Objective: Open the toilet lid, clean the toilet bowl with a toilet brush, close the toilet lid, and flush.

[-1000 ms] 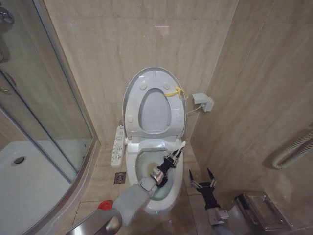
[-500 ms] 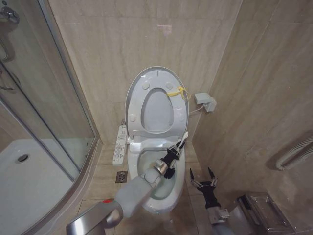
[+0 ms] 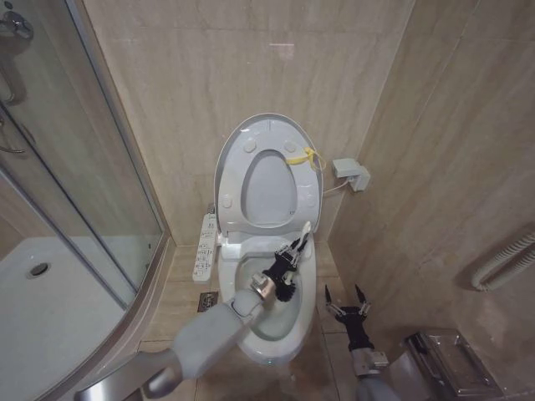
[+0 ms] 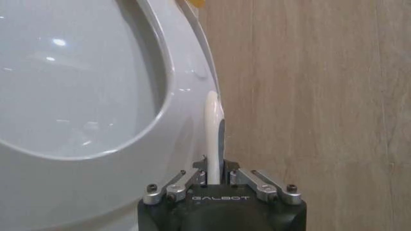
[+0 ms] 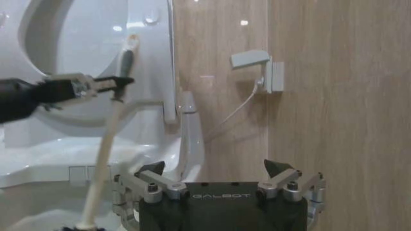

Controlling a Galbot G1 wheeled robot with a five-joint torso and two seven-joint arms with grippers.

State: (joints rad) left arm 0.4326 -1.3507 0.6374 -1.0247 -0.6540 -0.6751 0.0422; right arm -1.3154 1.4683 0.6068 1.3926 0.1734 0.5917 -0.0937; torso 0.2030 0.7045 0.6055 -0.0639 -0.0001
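Note:
The toilet lid (image 3: 266, 188) stands raised against the wall, with the ring seat (image 3: 236, 171) up in front of it and a yellow tie (image 3: 303, 157) at its right edge. Below lies the white toilet bowl (image 3: 269, 351). My left gripper (image 3: 284, 261) reaches over the bowl, shut on the toilet brush's white handle (image 4: 214, 125). The handle's top end (image 3: 306, 228) points up toward the lid, and the black head (image 3: 289, 290) hangs down inside the bowl. From the right wrist view the handle (image 5: 106, 154) slants down from the left gripper (image 5: 110, 84). My right gripper (image 3: 346, 302) (image 5: 218, 169) waits open beside the bowl's right side.
A glass shower screen (image 3: 79, 167) and its white tray (image 3: 50, 317) take up the left. A control panel (image 3: 203, 244) juts from the toilet's left side, with a floor drain (image 3: 207, 301) below it. A wall box with a cable (image 3: 349, 174) sits right of the lid. A metal fitting (image 3: 443, 359) is low right.
The camera shifted a little at first. My left gripper has carried the brush higher over the bowl. The right gripper has stayed where it was.

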